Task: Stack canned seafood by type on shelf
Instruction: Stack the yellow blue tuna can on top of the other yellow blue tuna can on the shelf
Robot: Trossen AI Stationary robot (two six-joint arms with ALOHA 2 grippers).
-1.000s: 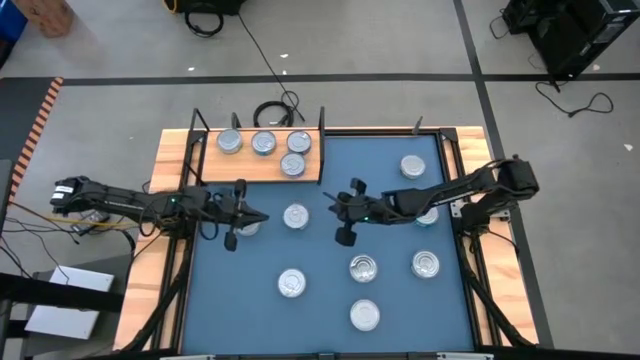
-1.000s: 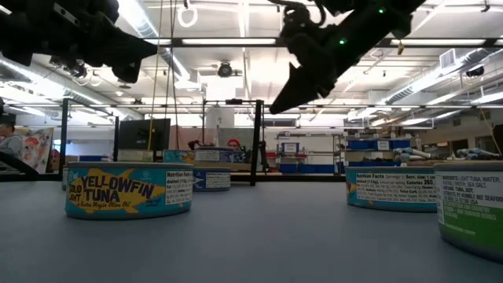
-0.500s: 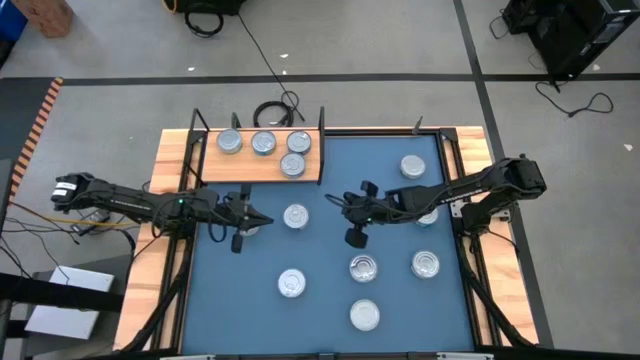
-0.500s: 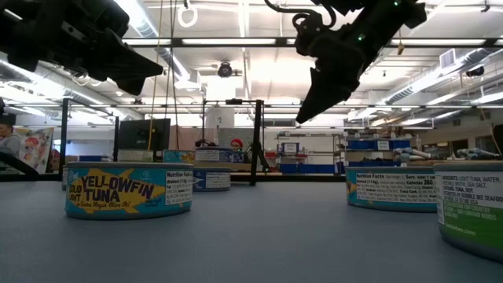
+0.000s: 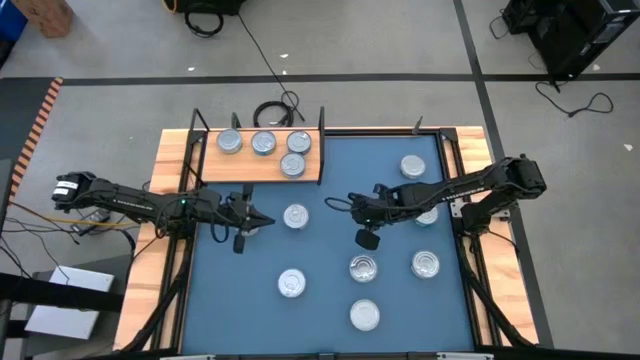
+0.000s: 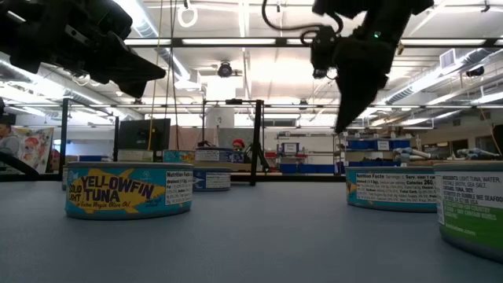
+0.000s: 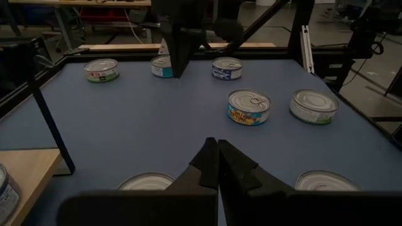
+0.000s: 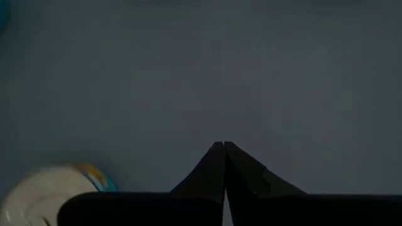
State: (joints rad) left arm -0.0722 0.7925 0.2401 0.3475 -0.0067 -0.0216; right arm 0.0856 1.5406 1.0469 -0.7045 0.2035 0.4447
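Shiny metal tins [image 5: 296,215] (paper-labelled sides) lie on matt blue mat [image 5: 320,290]; shelf [image 5: 240,169] wooden.

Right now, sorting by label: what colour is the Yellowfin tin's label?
Blue with dark lettering; low view.

Silver tins [image 5: 295,215] lie on a blue mat [image 5: 330,285]; shelf [image 5: 240,168] light-brown wood.

In the low view, at your nine o'clock, the nearest tin [image 6: 128,189] carries a blue label reading "YELLOWFIN TUNA" in large dark letters, with "SOLID LIGHT" stacked at its left end. A white panel on the same label is headed "Nutrition Facts"; the lines below it are too small to read. At your three o'clock, the blue tin [image 6: 391,189] also shows a panel headed "Nutrition Facts". The green-banded tin [image 6: 470,207] at the far right bears fine print you cannot make out.
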